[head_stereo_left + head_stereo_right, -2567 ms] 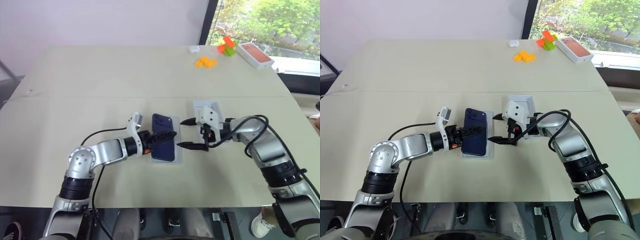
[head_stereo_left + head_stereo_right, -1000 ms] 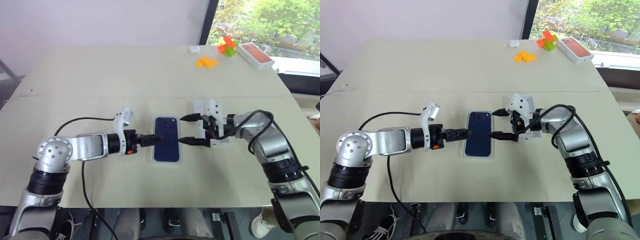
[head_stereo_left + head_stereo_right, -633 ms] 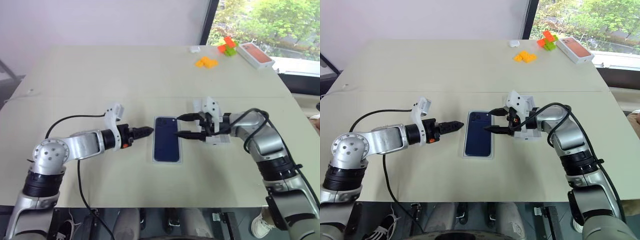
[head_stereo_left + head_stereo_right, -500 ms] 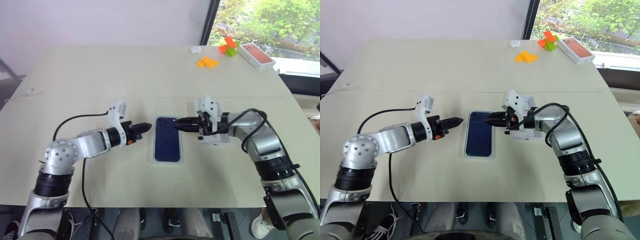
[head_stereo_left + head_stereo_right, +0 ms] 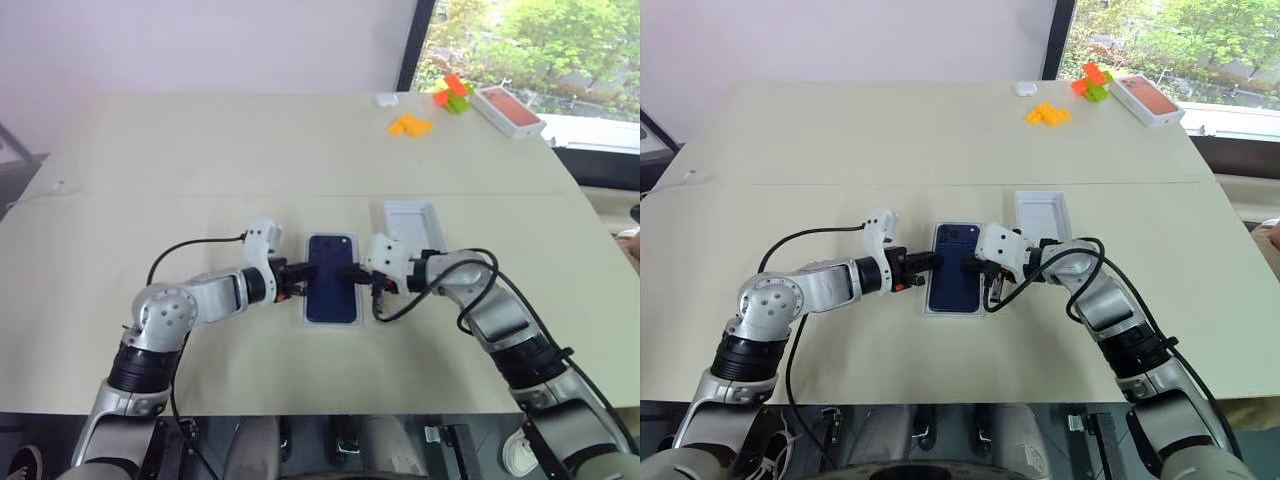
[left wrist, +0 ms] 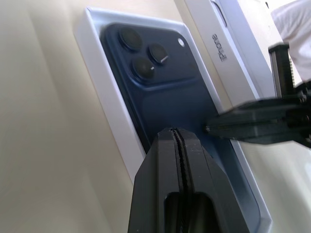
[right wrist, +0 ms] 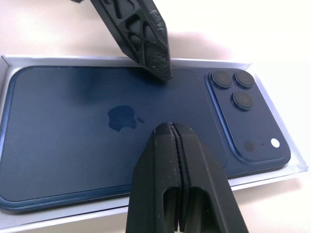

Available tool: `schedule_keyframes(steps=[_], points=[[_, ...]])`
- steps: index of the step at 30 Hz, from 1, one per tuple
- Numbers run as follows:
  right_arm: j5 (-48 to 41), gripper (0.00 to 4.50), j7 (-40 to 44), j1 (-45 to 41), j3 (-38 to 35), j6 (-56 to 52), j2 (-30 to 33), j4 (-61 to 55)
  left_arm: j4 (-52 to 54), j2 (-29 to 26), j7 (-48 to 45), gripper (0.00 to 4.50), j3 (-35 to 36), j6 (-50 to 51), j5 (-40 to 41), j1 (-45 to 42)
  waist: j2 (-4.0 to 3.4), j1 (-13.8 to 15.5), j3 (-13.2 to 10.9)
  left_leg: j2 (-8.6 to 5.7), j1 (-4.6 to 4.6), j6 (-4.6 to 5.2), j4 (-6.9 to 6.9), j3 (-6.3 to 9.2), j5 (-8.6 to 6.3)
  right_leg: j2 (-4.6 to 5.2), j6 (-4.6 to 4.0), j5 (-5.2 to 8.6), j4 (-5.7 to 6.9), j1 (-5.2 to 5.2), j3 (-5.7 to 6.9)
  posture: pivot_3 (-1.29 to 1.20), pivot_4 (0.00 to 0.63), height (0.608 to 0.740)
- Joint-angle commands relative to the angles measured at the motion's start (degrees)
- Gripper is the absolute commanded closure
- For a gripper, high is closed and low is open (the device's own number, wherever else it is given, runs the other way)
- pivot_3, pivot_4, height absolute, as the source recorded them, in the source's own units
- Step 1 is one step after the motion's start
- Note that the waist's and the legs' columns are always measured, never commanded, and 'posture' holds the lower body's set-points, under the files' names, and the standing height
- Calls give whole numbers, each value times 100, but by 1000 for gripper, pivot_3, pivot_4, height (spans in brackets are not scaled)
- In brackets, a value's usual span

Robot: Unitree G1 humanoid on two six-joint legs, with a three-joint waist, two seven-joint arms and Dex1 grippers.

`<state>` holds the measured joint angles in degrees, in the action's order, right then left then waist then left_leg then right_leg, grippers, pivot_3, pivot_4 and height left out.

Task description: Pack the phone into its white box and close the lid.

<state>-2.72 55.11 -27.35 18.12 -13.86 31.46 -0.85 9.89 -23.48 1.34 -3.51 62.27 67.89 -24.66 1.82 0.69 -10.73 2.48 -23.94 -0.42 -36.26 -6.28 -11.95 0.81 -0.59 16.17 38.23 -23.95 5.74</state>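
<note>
The dark navy phone (image 5: 333, 277) lies back up inside the white box (image 5: 333, 322), its camera cluster at the far end. My left gripper (image 5: 300, 272) is shut, with its tip over the phone's left edge. From the other side my right gripper (image 5: 353, 276) is also shut, its tip over the phone's right edge. The two tips face each other across the phone, as the right wrist view shows (image 7: 170, 127). Neither gripper holds anything. I cannot tell whether the tips touch the phone. The lid (image 5: 410, 220) lies on the table just right of the box.
Far back right are orange blocks (image 5: 411, 125), orange and green blocks (image 5: 452, 92), a box with an orange-pink top (image 5: 510, 110) and a small white object (image 5: 387, 99). A seam crosses the table (image 5: 150, 195) behind the box.
The right gripper's fingers have closed. Both grippers have come in and down from either side until their tips stand over the phone's edges. The phone lay tilted over the box's left side and now lies straight inside; box and lid have not moved.
</note>
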Motion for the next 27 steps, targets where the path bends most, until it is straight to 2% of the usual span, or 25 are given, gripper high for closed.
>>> schedule_keyframes(steps=[1, 6, 12, 16, 21, 27], points=[[-266, 4466, 161, -80, -254, -236, 59, -28, 170, 12, -12, 4432, 244, 99, -148, 2, 0, 5, 0, 0, 2, 1, 0, 1, 0, 0, 0, 0, -1, 3, 0, 0, 150, 737], [-767, 4466, 512, -240, -639, -592, 191, -178, 408, -170, -203, 4432, 656, 231, -18, 55, 0, -9, -2, 0, 1, 2, 1, 1, -1, 0, -9, -5, -1, 1, 0, 0, 150, 737], [-581, 4466, 748, -136, -691, -226, 697, 124, 540, -589, -417, 4432, 1041, 481, -60, 344, 0, -1, -2, 0, 1, 3, 4, 1, -2, 0, -8, -3, -2, 0, 0, 0, 150, 737], [-458, 4466, 730, -71, -631, -43, 788, 259, 589, -647, -552, 4432, 890, 543, -328, 505, 0, 1, -2, 0, 0, 4, 3, 0, -3, 1, -1, 0, -3, 0, 0, 0, 150, 737], [-98, 4466, 700, 96, -300, 254, 751, 230, 338, -212, -698, 4432, 330, 495, -854, 480, 0, 14, -1, -2, -1, 5, 3, 0, -3, 3, -1, 0, -4, 1, 0, 0, 150, 737], [105, 4466, 582, 90, -199, 307, 665, 205, 140, 110, -959, 4432, 215, 547, -1177, 255, 0, 6, -1, -1, 3, 5, 2, 0, -3, 2, 0, 0, -3, 4, 0, 0, 150, 737]])
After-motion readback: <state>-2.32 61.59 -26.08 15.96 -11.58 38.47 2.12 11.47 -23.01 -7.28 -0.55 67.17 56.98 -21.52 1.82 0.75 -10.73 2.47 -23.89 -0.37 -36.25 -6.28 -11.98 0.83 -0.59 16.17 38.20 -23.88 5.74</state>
